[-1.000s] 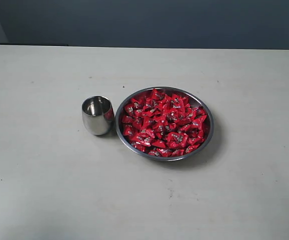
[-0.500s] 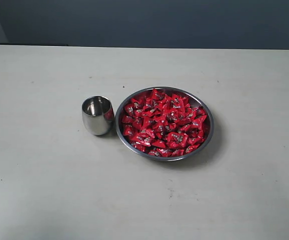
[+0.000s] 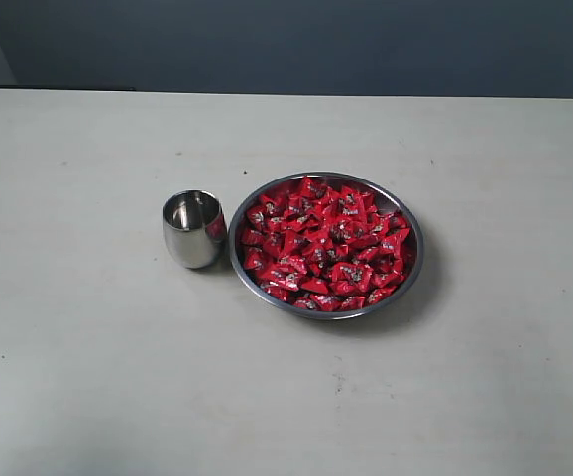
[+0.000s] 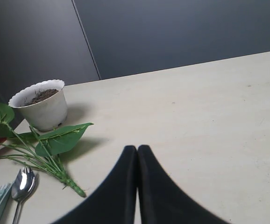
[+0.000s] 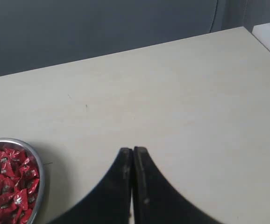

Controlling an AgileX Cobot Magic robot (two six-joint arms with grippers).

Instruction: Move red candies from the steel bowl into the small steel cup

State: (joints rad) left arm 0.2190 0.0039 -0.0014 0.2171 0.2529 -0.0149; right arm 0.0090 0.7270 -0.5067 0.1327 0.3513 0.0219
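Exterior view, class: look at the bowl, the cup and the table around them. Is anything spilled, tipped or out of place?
Nothing stands out. The red candies all lie inside the steel bowl, with none on the table. The small steel cup stands upright close beside the bowl and looks empty.
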